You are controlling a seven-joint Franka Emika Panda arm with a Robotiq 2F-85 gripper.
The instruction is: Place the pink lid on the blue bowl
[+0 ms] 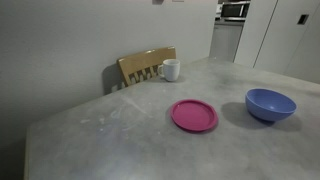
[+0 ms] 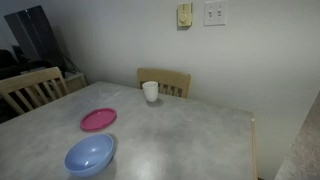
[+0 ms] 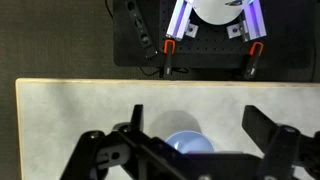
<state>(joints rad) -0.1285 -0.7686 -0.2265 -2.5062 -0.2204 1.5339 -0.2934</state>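
The flat round magenta-pink plastic lid (image 1: 193, 115) lies mid-frame, apart from the round periwinkle-blue bowl (image 1: 270, 104) at right, while the gripper (image 3: 195, 115) gapes wide, empty.

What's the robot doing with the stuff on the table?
Nothing is being held yet. The lid lies flat on the table, next to the bowl but not touching it. In the wrist view the gripper hangs open above the table, with the bowl showing below it. A mug stands by a chair at the far edge.
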